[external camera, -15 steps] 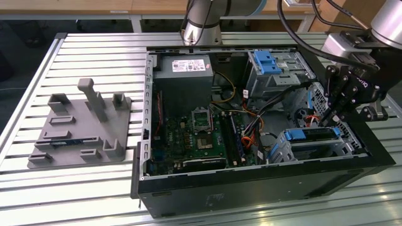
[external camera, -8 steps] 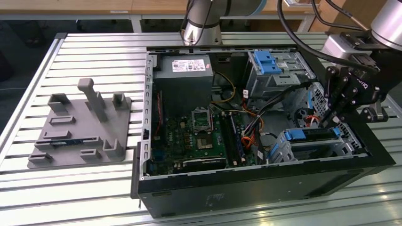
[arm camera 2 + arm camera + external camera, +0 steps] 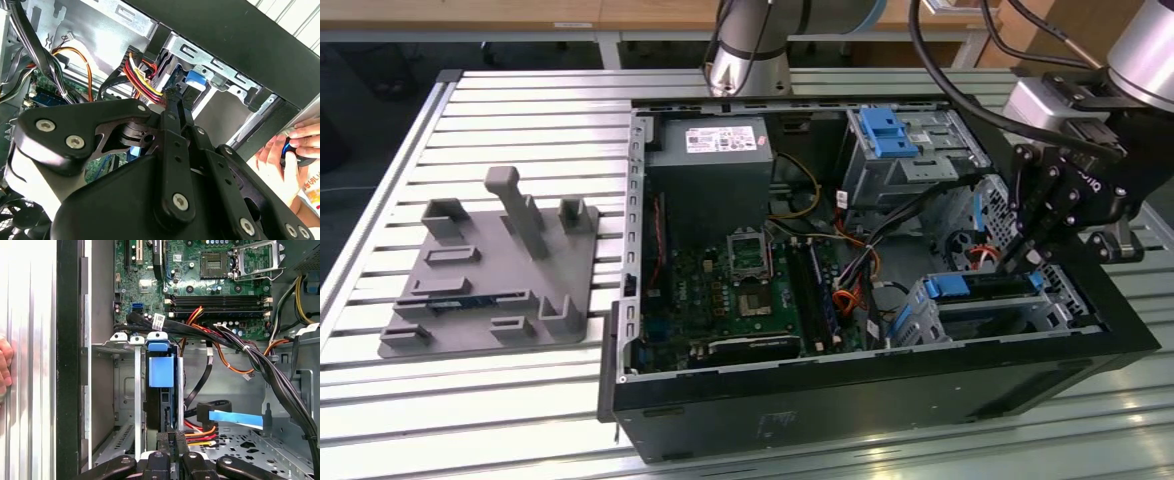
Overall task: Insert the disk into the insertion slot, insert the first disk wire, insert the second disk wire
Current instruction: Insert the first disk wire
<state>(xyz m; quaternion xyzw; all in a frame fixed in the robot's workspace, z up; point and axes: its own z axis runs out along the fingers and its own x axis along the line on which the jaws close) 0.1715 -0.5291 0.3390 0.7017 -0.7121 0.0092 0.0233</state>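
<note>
**Disk seated, wiring under way**

Standing by the open computer case (image 3: 854, 405), I see the disk (image 3: 161, 371) already home in the insertion slot (image 3: 125, 390). Its blue carrier stands between the grey rails of the low cage, at the exterior view's right. That step looks done.

The gripper (image 3: 172, 439) hangs at the disk's rear edge with its fingers drawn together. A red, yellow and orange wire bundle (image 3: 200, 432) runs in just beside the tips. They seem to pinch a dark plug on that bundle, though I cannot be sure from here.

Neither wire looks plugged in, so both wire steps appear to remain. A person's hand (image 3: 290, 150) rests outside the case wall.
</note>
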